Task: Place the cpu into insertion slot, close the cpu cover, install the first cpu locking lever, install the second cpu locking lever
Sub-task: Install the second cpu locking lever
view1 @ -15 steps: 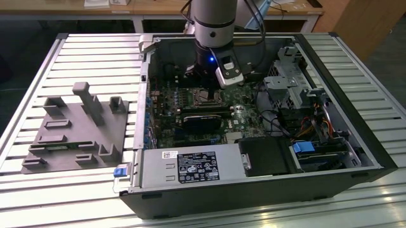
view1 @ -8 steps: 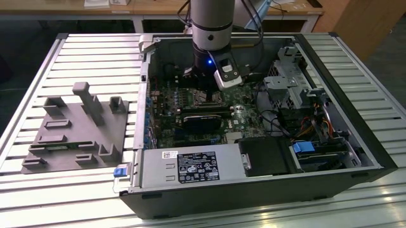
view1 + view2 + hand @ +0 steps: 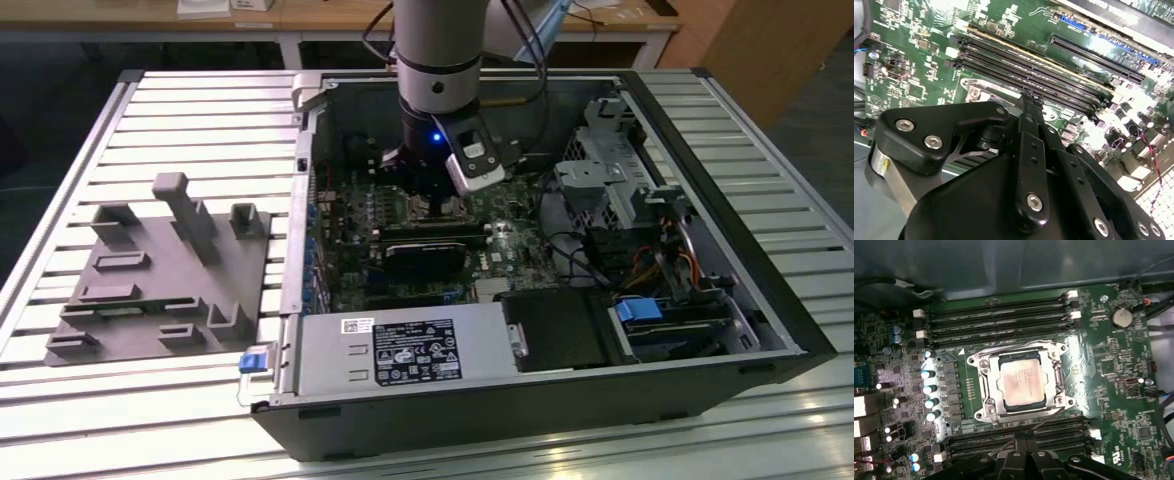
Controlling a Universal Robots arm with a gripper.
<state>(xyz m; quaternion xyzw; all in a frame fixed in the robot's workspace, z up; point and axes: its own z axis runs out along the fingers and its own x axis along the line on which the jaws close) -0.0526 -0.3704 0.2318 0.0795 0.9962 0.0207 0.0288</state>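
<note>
In the first wrist view the cpu (image 3: pixel 1021 382) lies flat in the insertion slot (image 3: pixel 985 390), its silver-grey top showing through the window of the cpu cover (image 3: pixel 1052 365), which lies down over it. A thin wire locking lever (image 3: pixel 1049 419) slants from the socket's corner up to my gripper (image 3: pixel 1024 436). The black fingers are shut together, and the wire crosses right at their tips; I cannot tell if it is clamped. In the second wrist view the gripper (image 3: pixel 1026 97) hangs just over a corner of the socket (image 3: pixel 974 92). In the exterior view the gripper (image 3: pixel 434 205) reaches into the open case over the motherboard.
Long black memory slots (image 3: pixel 999 315) flank the socket on both sides, with a row of capacitors (image 3: pixel 929 390) beside it. A black card (image 3: pixel 427 250) sits near the gripper; cables (image 3: pixel 601 255), a drive cage (image 3: pixel 601 170) and the power supply (image 3: pixel 400 350) crowd the case. A grey fixture (image 3: pixel 160 270) lies on the slatted table.
</note>
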